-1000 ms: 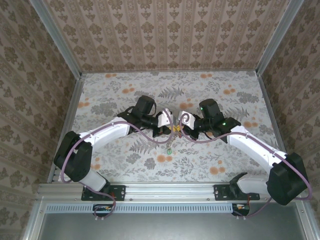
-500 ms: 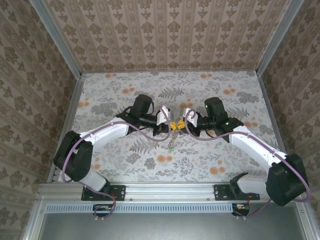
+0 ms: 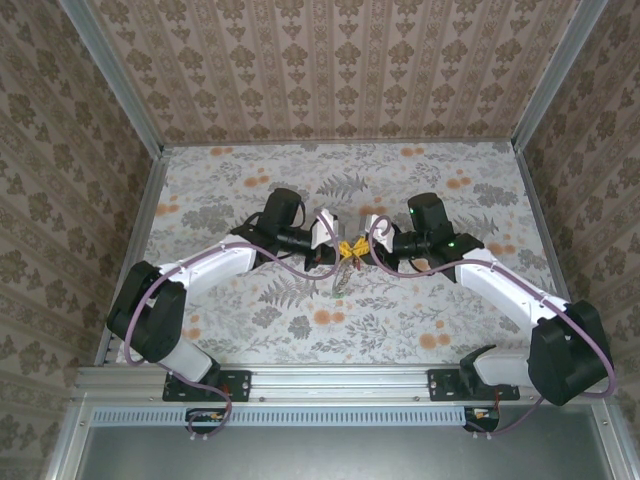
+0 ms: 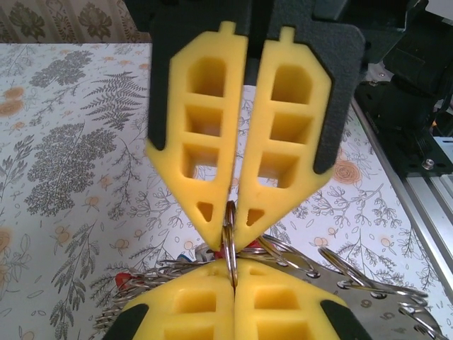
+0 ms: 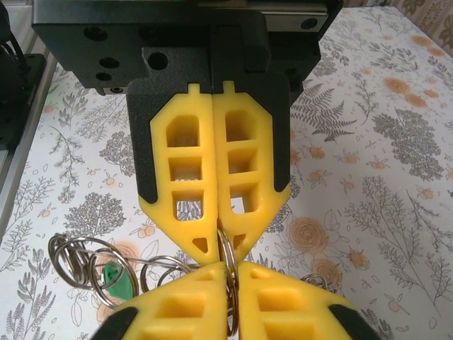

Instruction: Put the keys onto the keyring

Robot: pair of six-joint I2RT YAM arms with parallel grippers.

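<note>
Pinching one thin wire loop of the keyring [image 4: 231, 237] edge-on with the left tool [image 4: 233, 273], yellow pads pressed together on the metal. Gripping the same loop from the opposite side with the right tool [image 5: 232, 273], likewise pressed together, tip to tip with its partner above the middle of the flowered tabletop [image 3: 450, 200]. Probably holding from both sides so as to steady the springy wire and work a coil apart, giving a key room to slide on; judged from the pose, not seen. Trailing below the pinch in slack silvery coils, spilling toward the near edge in the overhead view. Sitting among those coils: a green key [image 5: 117, 278] to one side of the right tool, and what looks like a red key [image 4: 122, 278] low in the left wrist view, though too hidden to say whether threaded or merely tangled. Calling next for a small, careful pull apart, with risk of the loop snapping shut or jumping free on any slip.
</note>
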